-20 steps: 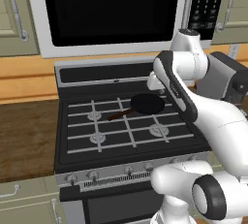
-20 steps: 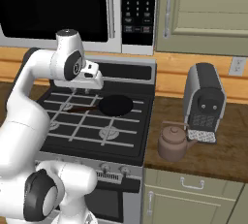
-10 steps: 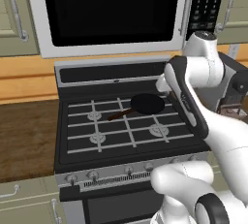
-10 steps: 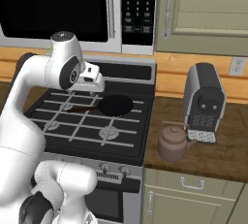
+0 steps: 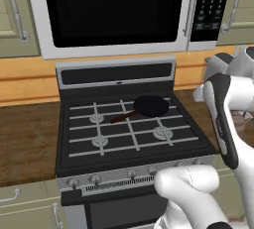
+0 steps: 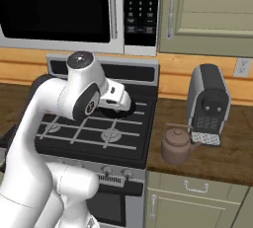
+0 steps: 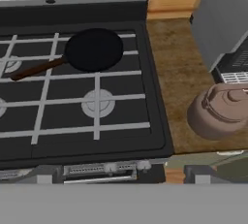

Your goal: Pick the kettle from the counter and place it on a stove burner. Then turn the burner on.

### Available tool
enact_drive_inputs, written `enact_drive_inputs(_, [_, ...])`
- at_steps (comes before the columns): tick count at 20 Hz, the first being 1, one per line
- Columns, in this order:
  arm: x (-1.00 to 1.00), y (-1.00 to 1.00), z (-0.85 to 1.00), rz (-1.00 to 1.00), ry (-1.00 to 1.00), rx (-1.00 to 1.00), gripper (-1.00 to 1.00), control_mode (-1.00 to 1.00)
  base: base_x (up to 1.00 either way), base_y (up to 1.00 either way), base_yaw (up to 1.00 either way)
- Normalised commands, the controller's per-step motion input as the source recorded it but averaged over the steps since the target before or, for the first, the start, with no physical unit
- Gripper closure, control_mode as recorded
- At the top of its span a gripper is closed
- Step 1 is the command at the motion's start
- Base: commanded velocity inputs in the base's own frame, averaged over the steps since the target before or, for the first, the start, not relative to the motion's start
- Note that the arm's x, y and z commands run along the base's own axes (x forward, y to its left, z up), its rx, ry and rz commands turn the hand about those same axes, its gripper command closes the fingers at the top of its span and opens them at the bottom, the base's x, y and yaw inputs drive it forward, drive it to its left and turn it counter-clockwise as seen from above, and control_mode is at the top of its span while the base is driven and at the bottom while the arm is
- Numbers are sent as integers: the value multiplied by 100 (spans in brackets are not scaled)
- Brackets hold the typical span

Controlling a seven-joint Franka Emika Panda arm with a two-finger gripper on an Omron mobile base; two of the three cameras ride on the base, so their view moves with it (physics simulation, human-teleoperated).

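The copper-brown kettle [image 6: 177,145] stands upright on the wood-grain counter [image 6: 225,160] right of the range, just in front of a coffee machine. In the hand view the kettle [image 7: 220,111] lies at the right edge, on the counter [image 7: 177,77]. The front-right stove burner [image 7: 98,103] is bare under its grate, as is the same burner [image 6: 111,135] in the right base view. My gripper [image 6: 117,101] hangs above the stove's right half, left of the kettle and well apart from it. Its fingers are hidden, so I cannot tell how the jaws stand.
A black frying pan [image 7: 93,49] with a brown handle covers the back-right burner. A grey coffee machine [image 6: 210,101] stands behind the kettle. The microwave [image 5: 114,10] hangs over the range, and a row of knobs [image 5: 131,173] lines the stove front.
My arm has swung to the right, carrying the hand from over the middle of the stove toward its right side, nearer the kettle. Kettle and pan have not moved.
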Motion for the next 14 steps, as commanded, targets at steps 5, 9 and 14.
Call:
enact_drive_inputs(5, [-28, -100, -1, -30, 0, 3, -100, -100, 0, 0, 0])
enact_drive_inputs(9, [0, -100, -4, -42, 2, 11, -100, -100, 0, 0, 0])
enact_drive_inputs(14, [36, -100, -21, -22, 5, 28, -100, -100, 0, 0, 0])
